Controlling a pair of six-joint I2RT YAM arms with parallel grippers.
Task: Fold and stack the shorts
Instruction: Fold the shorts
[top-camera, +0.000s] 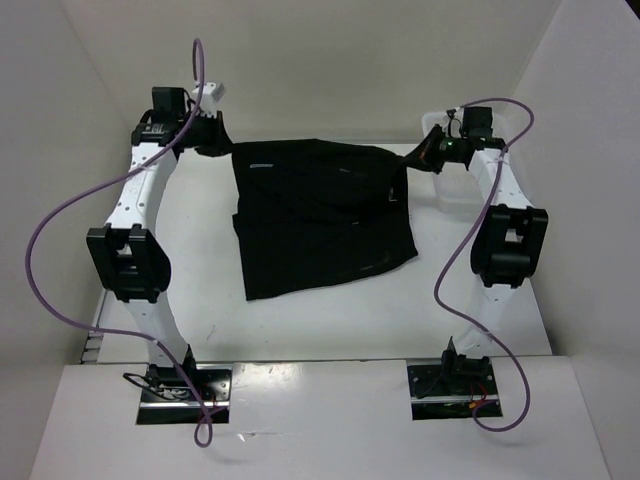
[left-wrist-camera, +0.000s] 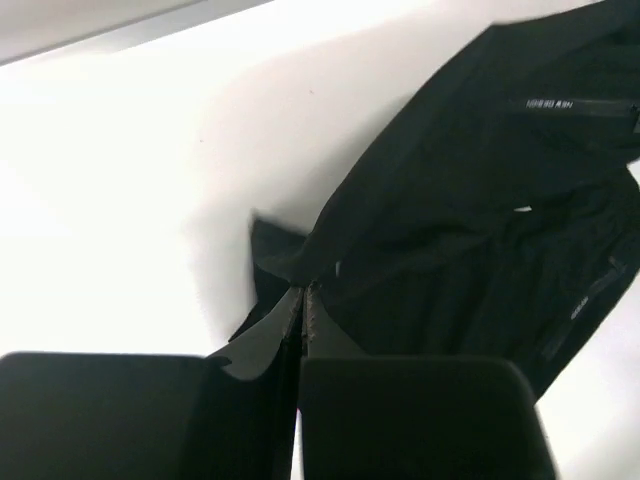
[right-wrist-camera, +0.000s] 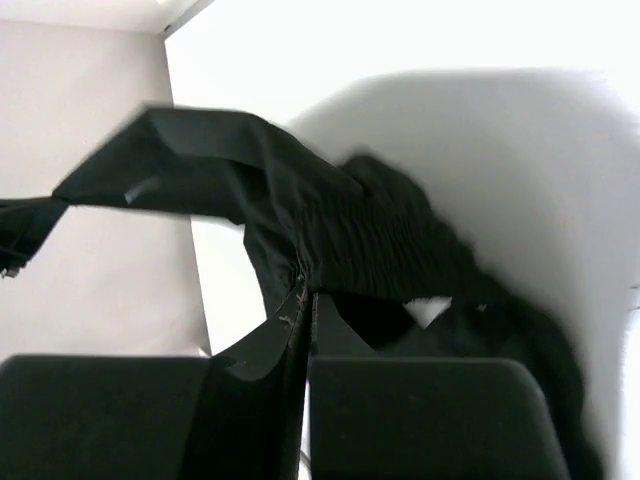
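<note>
My left pincer (top-camera: 213, 137) and right pincer (top-camera: 431, 152) both clamped tight on shorts (top-camera: 320, 215), left at a leg hem, right at a waistband end. Waistband runs far-near along shorts' right side; legs point toward the left.

The top view looks down from above and behind the bases at 6 o'clock, covering the whole table (top-camera: 330, 320). Each wrist view sits close behind the left hand (left-wrist-camera: 303, 305) or right hand (right-wrist-camera: 305, 295); all share the shorts (top-camera: 310, 220).
</note>
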